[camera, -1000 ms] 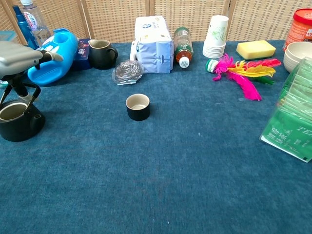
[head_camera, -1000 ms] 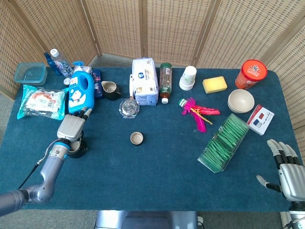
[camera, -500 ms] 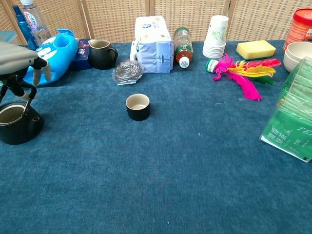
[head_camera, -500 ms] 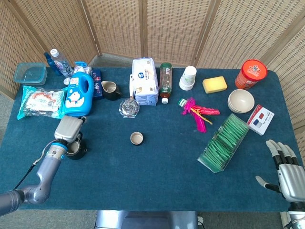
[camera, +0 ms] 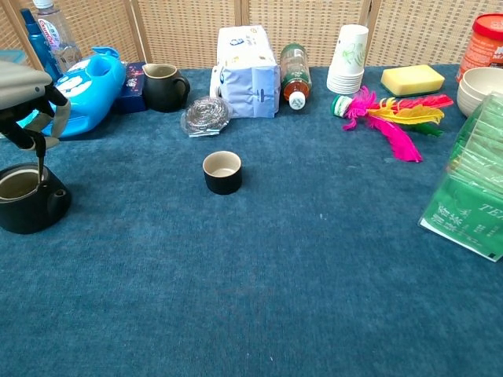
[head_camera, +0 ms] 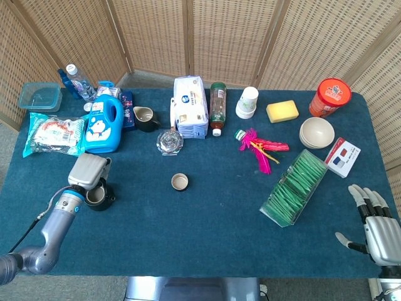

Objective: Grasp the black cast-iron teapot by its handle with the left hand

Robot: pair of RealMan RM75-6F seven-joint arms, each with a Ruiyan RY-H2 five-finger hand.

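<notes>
Here, round black teapot, curled left hand

A: The counter is covered with a blue cloth, matt and a little rough. The black teapot is seen as dull, dark metal, with a thin wire-like handle.

B: The left hand is cased in smooth grey plastic, slightly shiny. The right hand is finished in the same way, with dark parts on its fingers.

A: The blue jug is made of glossy plastic. The scrubber is formed of bright metal wire.

B: The small cup looks like glazed ceramic, dark outside and pale inside. The yellow sponge is matt and porous. The screen behind is woven from cane or reed in wooden frames.
</notes>
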